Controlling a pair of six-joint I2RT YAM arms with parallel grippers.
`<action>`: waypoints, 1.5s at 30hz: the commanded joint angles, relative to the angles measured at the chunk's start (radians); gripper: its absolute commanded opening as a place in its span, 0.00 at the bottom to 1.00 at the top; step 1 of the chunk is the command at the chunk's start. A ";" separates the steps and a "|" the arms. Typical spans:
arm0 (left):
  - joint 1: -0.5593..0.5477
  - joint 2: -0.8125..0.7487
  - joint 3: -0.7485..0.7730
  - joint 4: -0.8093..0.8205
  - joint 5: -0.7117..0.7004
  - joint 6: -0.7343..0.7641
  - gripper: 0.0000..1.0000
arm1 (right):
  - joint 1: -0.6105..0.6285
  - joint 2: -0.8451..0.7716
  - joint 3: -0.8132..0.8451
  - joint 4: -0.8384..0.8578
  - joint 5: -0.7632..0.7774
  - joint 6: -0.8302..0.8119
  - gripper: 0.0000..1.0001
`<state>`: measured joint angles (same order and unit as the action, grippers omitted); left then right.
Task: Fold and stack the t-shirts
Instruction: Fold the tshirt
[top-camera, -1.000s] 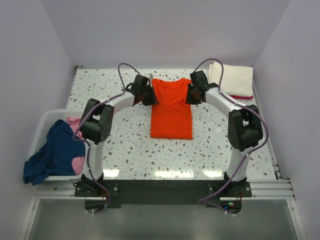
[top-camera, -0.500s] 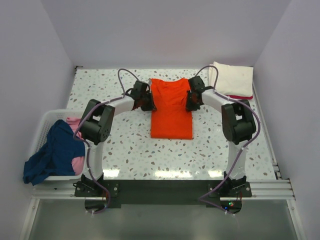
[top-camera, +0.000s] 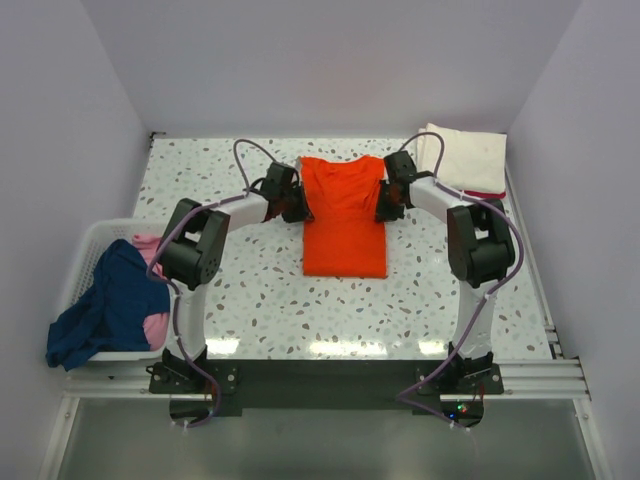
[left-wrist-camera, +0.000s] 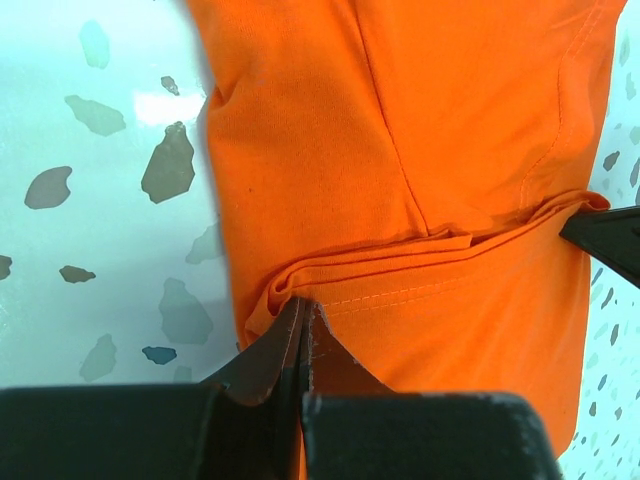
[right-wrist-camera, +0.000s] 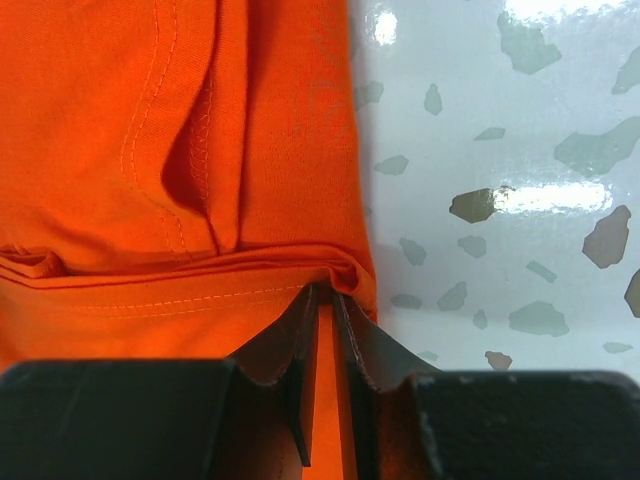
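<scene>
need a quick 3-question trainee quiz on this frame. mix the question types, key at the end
1. True or false: the left gripper hangs open above the orange t-shirt.
2. Where is the navy t-shirt? A: draped over the white basket at the left. B: on the folded pile at the far right. C: under the orange t-shirt.
3. Fill in: the folded cream-white t-shirt at the far right lies on a ___ one.

Key
1. False: it is shut on the shirt's left edge, and the right gripper pinches the opposite edge.
2. A.
3. Red: a red t-shirt shows at its near edge.
</scene>
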<state>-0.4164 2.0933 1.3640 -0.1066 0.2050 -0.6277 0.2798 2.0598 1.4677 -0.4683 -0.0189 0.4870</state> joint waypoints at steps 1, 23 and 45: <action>0.014 -0.016 -0.031 -0.018 -0.050 0.000 0.00 | -0.018 0.007 -0.024 -0.015 0.030 0.001 0.15; -0.002 -0.168 -0.316 0.077 -0.038 -0.059 0.00 | -0.007 -0.151 -0.355 0.117 -0.027 0.041 0.12; -0.009 -0.374 -0.407 0.009 -0.052 -0.001 0.01 | 0.042 -0.386 -0.429 0.039 -0.015 0.015 0.25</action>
<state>-0.4286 1.7622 0.9016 -0.0349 0.1886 -0.6785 0.3328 1.7168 0.9825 -0.3149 -0.0895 0.5396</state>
